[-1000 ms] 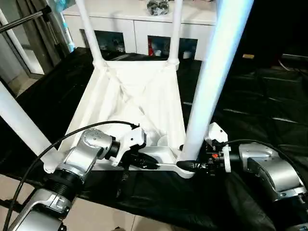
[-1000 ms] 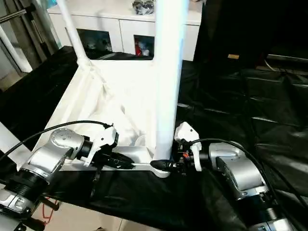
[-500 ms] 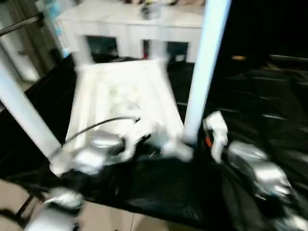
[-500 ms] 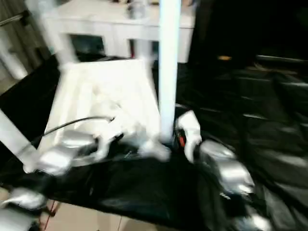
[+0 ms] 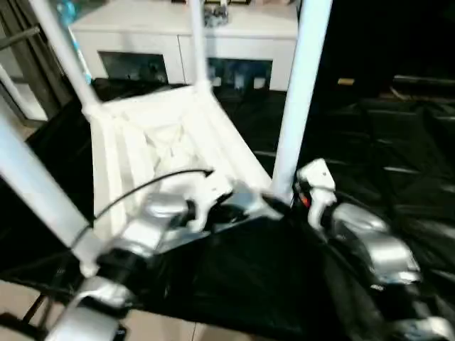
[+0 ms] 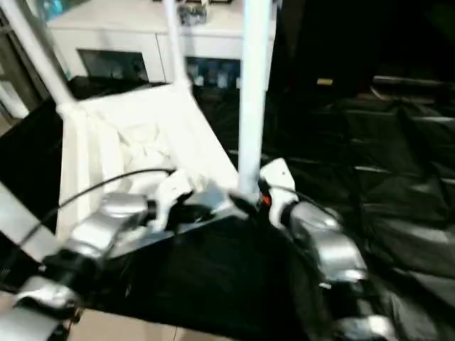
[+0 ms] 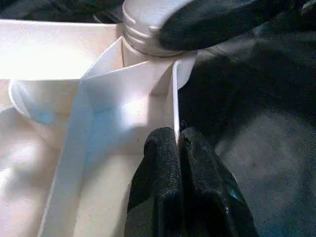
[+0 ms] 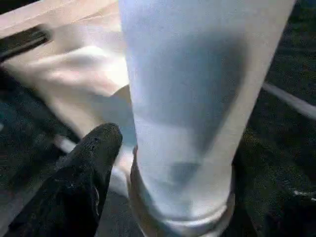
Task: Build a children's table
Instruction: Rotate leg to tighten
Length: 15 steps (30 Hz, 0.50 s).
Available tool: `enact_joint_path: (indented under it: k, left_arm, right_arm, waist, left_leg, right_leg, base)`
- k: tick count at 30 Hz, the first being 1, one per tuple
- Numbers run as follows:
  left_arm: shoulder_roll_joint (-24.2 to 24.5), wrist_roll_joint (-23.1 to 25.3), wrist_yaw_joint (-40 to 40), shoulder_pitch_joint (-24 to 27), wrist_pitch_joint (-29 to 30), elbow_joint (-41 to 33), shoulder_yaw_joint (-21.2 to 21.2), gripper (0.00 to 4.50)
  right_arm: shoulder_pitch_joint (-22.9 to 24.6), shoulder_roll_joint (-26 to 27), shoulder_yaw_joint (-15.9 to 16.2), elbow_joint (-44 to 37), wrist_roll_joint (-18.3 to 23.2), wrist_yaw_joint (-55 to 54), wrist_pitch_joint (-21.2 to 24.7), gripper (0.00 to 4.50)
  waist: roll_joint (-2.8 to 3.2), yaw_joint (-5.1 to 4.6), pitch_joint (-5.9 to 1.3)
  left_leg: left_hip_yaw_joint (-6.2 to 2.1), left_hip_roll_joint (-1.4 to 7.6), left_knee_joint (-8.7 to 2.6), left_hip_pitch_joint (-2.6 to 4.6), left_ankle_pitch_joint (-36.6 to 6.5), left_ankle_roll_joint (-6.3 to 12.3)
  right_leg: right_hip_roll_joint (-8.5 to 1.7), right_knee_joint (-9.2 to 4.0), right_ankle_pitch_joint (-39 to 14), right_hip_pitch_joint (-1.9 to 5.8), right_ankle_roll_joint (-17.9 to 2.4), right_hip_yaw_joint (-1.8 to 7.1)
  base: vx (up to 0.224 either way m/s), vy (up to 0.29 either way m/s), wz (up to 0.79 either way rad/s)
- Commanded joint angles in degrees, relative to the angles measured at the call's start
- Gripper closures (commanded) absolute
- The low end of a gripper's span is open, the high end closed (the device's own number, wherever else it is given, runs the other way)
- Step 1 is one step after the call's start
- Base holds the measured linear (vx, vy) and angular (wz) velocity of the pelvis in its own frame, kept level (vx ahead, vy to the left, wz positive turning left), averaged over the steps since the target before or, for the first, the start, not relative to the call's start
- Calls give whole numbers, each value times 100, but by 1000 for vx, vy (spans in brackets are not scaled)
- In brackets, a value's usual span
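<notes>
**Table upside down, both grippers at the near corner**

The tabletop (image 5: 163, 142) lies underside up on the black sheet (image 5: 384, 142), four legs standing in its corner sockets. The left gripper (image 7: 178, 148) is pinched tight on a thin rib (image 7: 174, 98) of the rim — fingers nearly meeting. The right gripper (image 8: 163, 163) straddles the base of the near right leg (image 5: 295, 106), one finger (image 8: 86, 168) beside it; grip — cannot tell.
</notes>
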Motion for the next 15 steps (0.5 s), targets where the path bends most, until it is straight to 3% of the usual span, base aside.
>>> enact_joint_path:
  k: [1, 3, 4, 6, 8, 10, 11, 12, 15]
  left_arm:
    - [-75, -72, -285, 13, -119, -168, -228, 450]
    - [107, -106, -613, 66, -218, -246, -282, 450]
    - [179, -118, -721, 84, -223, -277, -301, 450]
    - [389, -115, -996, 121, -275, -342, -371, 450]
    - [516, -105, -1135, 133, -292, -360, -399, 450]
    - [573, -65, -1131, 125, -351, -327, -396, 450]
    - [611, -43, -1146, 124, -373, -301, -374, 450]
    - [619, -40, -1144, 127, -367, -302, -355, 450]
    - [624, -48, -1157, 137, -354, -316, -333, 450]
  right_arm:
    - [127, 79, 686, -237, 250, 843, 66, 90]
    - [210, -262, 772, -425, 330, 1389, 104, 90]
    - [234, -379, 802, -472, 354, 1569, 107, 90]
    - [265, -629, 867, -530, 399, 1952, 109, 90]
    - [230, -685, 874, -495, 409, 2053, 121, 112]
    - [184, -681, 880, -440, 404, 2059, 123, 121]
    - [153, -657, 902, -403, 396, 2074, 130, 126]
    - [145, -633, 922, -395, 388, 2080, 140, 148]
    - [143, -609, 963, -399, 407, 2124, 184, 156]
  waist:
    - [-55, 26, -330]
    - [-46, 55, -329]
    - [-77, 71, -326]
    - [-50, 116, -314]
    - [-85, 131, -296]
    - [-72, 144, -285]
    - [-101, 157, -286]
    - [-91, 158, -284]
    - [-88, 160, -293]
  left_leg:
    - [30, 59, -291, -37, -839, 509]
    - [30, 70, -291, -21, -778, 552]
    - [45, 81, -281, -18, -756, 584]
    - [46, 95, -291, -8, -833, 585]
    - [54, 103, -309, -8, -1008, 524]
    - [51, 100, -320, 1, -1102, 440]
    - [52, 98, -322, 11, -1124, 389]
    - [52, 98, -326, 12, -1127, 371]
    - [44, 94, -326, 1, -1050, 323]
  right_leg:
    - [-189, -340, -268, 331, -1472, 163]
    - [-193, -336, -234, 317, -1543, 148]
    - [-183, -321, -161, 309, -1575, 157]
    - [-193, -319, -295, 296, -1599, 151]
    - [-192, -336, -565, 287, -1560, 156]
    - [-206, -358, -837, 271, -1490, 164]
    - [-210, -364, -960, 265, -1448, 171]
    - [-212, -366, -998, 258, -1436, 174]
    - [-202, -351, -895, 264, -1398, 174]
  base:
    - [0, 0, 0]
    - [0, 0, 0]
    - [0, 0, 0]
    - [0, 0, 0]
    - [0, 0, 0]
    - [0, 0, 0]
    - [0, 0, 0]
    - [0, 0, 0]
    - [0, 0, 0]
